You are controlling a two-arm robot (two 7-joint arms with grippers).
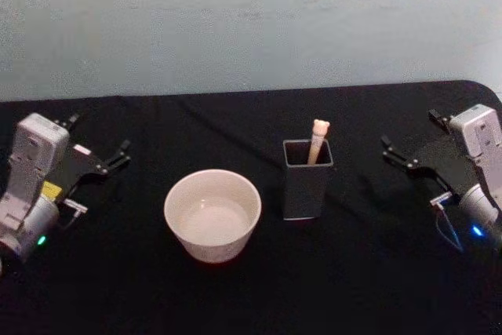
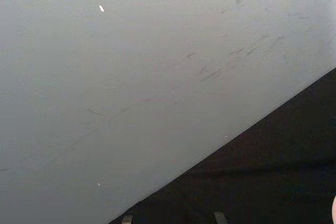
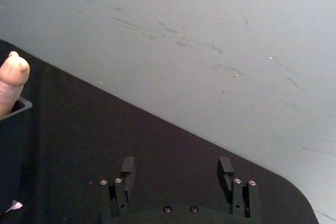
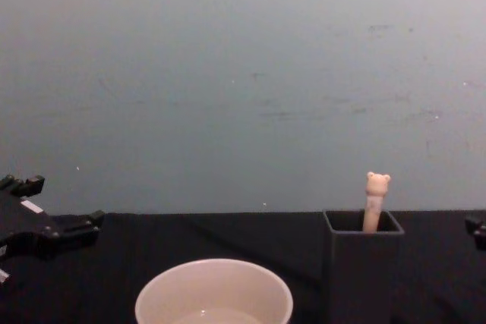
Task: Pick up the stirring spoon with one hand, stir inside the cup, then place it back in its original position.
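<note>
The stirring spoon (image 1: 318, 140) stands upright in the dark grey square holder (image 1: 306, 182), its cream bear-head handle (image 4: 377, 196) poking above the rim; stem and bowl are hidden inside. The cream-white cup (image 1: 212, 214) sits left of the holder, a short gap between them. My right gripper (image 1: 409, 131) hovers open at the table's right side, well right of the holder, holding nothing. In the right wrist view its fingers (image 3: 127, 170) stand wide apart, with the bear head (image 3: 13, 80) off to one side. Far left of the cup, my left gripper (image 1: 100, 135) is open and empty.
A black cloth covers the table (image 1: 251, 296). A pale grey wall (image 4: 243, 73) rises right behind the table's far edge. Open cloth lies in front of the cup and holder and between them and each gripper.
</note>
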